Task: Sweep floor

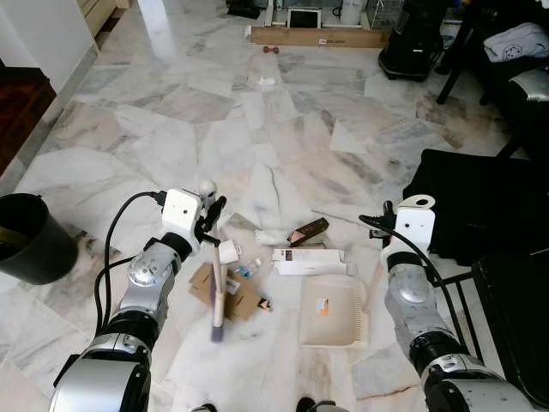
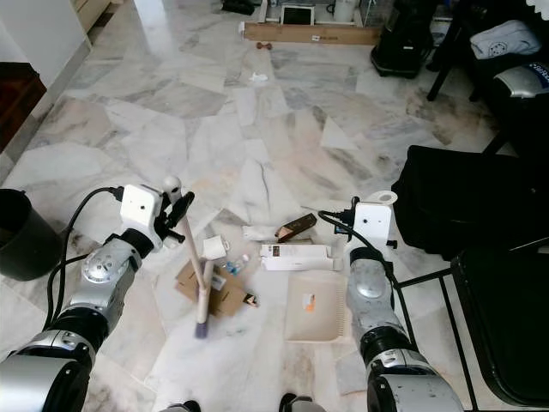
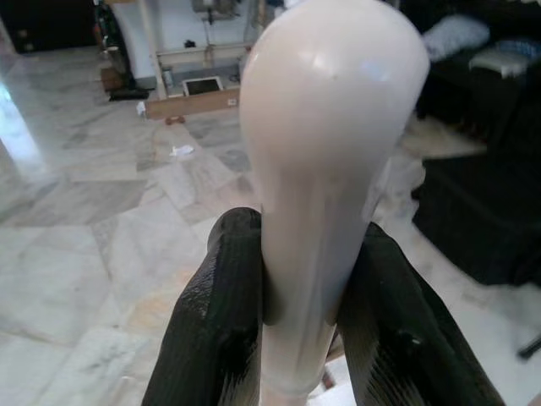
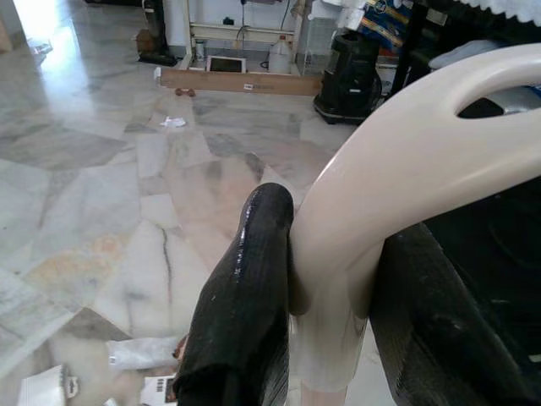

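Note:
My left gripper (image 1: 210,225) is shut on the cream handle of a long brush (image 1: 218,283), and its black fingers (image 3: 226,279) clamp the handle from both sides. The brush head (image 1: 216,328) is down on the floor beside a flat piece of cardboard (image 1: 236,296). My right gripper (image 1: 379,227) is shut on the looped cream handle (image 4: 397,161) of a beige dustpan (image 1: 333,313), which lies flat on the marble floor. In front of the pan lie a white carton (image 1: 309,260), a brown box (image 1: 309,231), a small bottle (image 1: 247,269) and crumpled white paper (image 1: 229,251).
A black bin (image 1: 30,240) stands at the left. A black bag (image 1: 480,202) and a dark frame (image 1: 506,318) crowd the right side. Far back lie a long cardboard box (image 1: 317,36), a scrap of paper (image 1: 266,81) and a black appliance (image 1: 412,39).

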Available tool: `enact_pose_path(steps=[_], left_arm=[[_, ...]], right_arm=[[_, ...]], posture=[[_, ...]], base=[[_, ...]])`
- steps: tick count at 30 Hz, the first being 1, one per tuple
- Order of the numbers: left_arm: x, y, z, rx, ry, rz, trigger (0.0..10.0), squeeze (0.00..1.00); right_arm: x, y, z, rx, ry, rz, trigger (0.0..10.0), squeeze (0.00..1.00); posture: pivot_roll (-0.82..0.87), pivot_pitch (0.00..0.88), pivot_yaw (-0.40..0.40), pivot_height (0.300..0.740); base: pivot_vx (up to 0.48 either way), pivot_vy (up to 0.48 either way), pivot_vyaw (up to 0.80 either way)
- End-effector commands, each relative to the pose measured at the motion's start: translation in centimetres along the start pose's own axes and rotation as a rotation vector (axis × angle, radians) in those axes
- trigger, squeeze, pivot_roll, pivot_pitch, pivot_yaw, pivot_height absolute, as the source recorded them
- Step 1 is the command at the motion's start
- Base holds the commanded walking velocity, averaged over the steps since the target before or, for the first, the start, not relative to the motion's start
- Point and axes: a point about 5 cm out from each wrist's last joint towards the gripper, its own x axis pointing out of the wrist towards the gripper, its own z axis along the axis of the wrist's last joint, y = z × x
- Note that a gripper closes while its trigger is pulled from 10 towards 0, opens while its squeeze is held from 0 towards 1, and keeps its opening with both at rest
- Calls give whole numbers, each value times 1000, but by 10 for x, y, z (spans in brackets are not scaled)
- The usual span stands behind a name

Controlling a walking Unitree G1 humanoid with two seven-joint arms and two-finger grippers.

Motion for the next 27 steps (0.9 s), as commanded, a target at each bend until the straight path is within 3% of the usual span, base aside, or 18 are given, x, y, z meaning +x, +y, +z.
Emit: enact_pose_path(steps=[1, 21, 27], left_arm=[[4, -1, 6, -57, -37, 1, 10000, 0], [17, 10, 33, -368, -164, 19, 10000, 0], [18, 15, 46, -414, -219, 15, 10000, 0]], right_arm=[[4, 2, 9, 19, -41, -9, 10000, 0], [5, 3, 9, 46, -23, -13, 10000, 0], [5, 4, 9, 48, -16, -7, 10000, 0]], posture=[[-7, 219, -18, 740], [5, 210, -11, 740], [12, 206, -11, 740]], base=[[0, 0, 0], [0, 0, 0], [0, 0, 0]])
